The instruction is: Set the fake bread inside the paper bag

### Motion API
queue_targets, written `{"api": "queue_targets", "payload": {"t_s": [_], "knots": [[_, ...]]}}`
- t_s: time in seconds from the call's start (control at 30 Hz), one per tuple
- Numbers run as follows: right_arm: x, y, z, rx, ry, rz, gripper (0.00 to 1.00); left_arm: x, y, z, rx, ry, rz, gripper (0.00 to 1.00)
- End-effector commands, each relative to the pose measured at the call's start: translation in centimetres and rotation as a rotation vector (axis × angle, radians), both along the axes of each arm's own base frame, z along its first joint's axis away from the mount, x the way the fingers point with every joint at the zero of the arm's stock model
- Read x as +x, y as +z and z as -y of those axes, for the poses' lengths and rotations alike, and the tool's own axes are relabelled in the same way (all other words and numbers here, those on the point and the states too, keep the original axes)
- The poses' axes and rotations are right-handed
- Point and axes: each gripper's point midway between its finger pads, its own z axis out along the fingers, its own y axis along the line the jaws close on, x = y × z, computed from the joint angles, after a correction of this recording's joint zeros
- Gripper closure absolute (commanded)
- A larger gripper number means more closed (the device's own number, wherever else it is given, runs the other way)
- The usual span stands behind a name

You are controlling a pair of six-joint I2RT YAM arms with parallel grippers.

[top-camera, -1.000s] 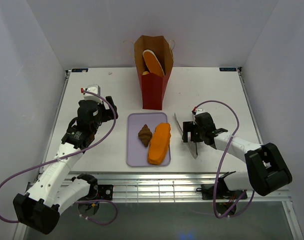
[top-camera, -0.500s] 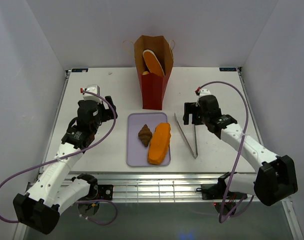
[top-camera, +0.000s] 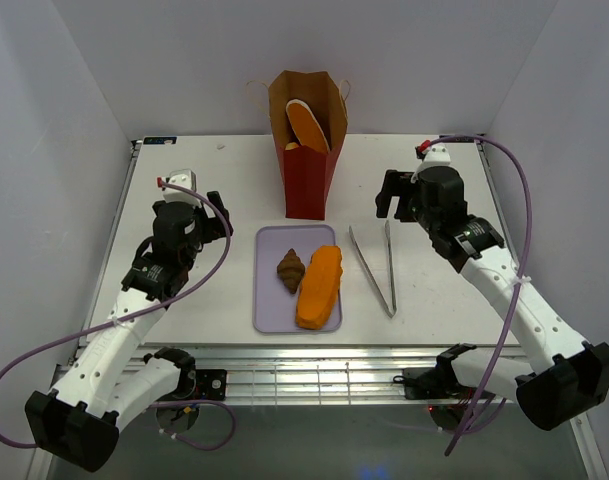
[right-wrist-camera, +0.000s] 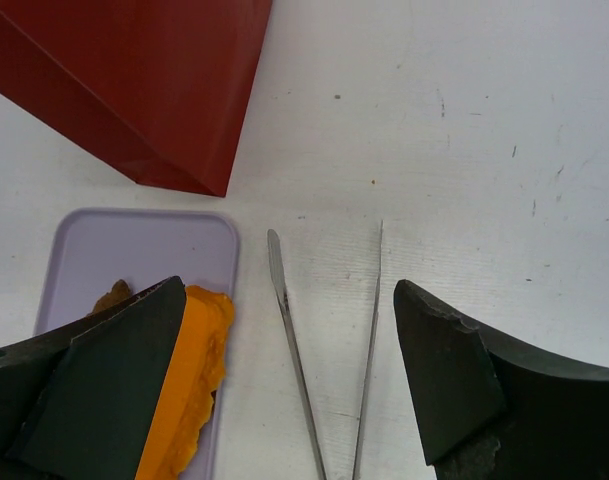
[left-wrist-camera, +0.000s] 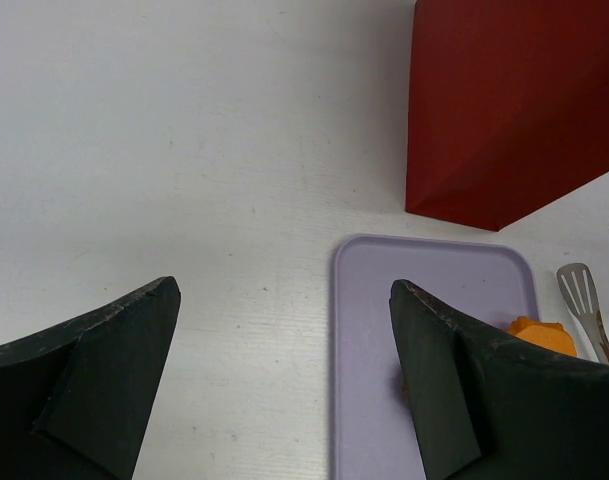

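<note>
The task is partly done. The paper bag [top-camera: 306, 170] stands upright at the far middle of the table [top-camera: 204, 170], and 1 orange oval loaf [top-camera: 307, 125] leans inside its open mouth. 2 pieces are left on the lavender tray [top-camera: 274, 300], just near of the bag: a brown croissant [top-camera: 290, 270] and, touching its right side, a long orange loaf [top-camera: 319, 287].

The right gripper [top-camera: 392, 200] hangs to the right of the bag with its jaws wide apart and nothing in them. Both remaining pieces lie nearer and to its left, with metal tongs [top-camera: 374, 268] flat on the table in between. The left gripper [left-wrist-camera: 282, 288], also spread and empty, hovers left of the tray.
</note>
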Motion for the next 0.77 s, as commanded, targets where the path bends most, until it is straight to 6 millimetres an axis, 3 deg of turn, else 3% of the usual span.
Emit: {"api": "queue_targets", "payload": {"t_s": [0.0, 0.4, 0.73], "knots": [[-0.3, 2.5, 0.9, 0.038, -0.045, 0.071, 0.10, 0.0, 0.7, -0.3, -0.011, 0.018, 0.036, 0.04], [-0.8, 2.4, 1.9, 0.034, -0.082, 0.105, 0.10, 0.1, 0.2, -0.3, -0.004, 0.022, 0.028, 0.05], [-0.7, 0.9, 2.1, 0.015, -0.099, 0.061, 0.10, 0.2, 0.2, -0.3, -0.001, 0.023, 0.028, 0.05]]}}
